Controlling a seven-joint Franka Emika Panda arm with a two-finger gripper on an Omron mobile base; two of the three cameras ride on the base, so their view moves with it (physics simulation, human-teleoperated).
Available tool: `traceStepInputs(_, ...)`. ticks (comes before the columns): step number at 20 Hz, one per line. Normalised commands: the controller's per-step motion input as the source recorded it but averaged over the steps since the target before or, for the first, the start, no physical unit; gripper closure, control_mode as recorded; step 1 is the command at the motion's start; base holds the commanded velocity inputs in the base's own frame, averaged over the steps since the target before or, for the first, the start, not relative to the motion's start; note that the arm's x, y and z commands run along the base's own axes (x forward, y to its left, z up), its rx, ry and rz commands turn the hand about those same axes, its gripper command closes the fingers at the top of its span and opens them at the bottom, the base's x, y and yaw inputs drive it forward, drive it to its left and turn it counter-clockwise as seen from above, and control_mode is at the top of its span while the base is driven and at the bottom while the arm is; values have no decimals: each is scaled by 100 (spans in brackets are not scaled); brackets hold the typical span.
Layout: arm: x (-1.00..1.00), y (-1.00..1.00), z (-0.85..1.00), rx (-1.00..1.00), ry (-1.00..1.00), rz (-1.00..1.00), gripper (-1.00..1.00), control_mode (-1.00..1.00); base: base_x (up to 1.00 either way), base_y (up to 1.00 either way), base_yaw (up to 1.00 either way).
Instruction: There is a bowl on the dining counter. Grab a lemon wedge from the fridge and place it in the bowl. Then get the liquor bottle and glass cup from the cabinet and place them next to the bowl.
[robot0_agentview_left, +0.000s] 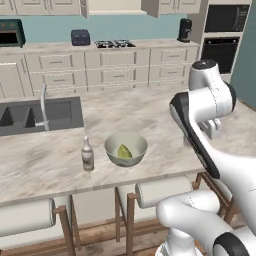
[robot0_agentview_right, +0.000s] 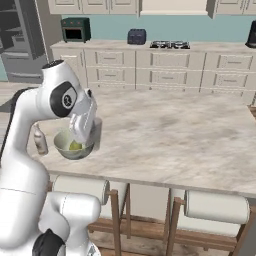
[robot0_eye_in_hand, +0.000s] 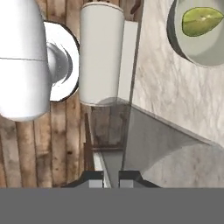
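On the beige tabletop (robot0_agentview_left: 150, 115), the bowl (robot0_agentview_right: 73, 145) sits left of centre; just right, the fingers (robot0_eye_in_hand: 111, 178) pinch the glass cup's (robot0_agentview_right: 94, 133) rim, judged light, slippery and breakable.

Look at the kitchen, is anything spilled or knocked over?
Nothing stands out. The liquor bottle stands upright beside the bowl, the lemon wedge sits inside it, and the gripper holds the glass cup over the dining counter's edge.

arm folded over, hand (robot0_eye_in_hand: 111, 177) pointing down; fingers clamped
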Motion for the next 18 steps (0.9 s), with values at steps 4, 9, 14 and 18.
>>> traceStepInputs(4, 36, -35, -59, 0, 0, 59, 100, -100, 0, 0, 0)
traceStepInputs(9, 21, -17, -50, 0, 0, 53, 100, -100, 0, 0, 0)
traceStepInputs(14, 27, 15, -38, 0, 0, 37, 100, -100, 0, 0, 0)
traceStepInputs(18, 40, 30, -30, 0, 4, 24, 100, -100, 0, 0, 0)
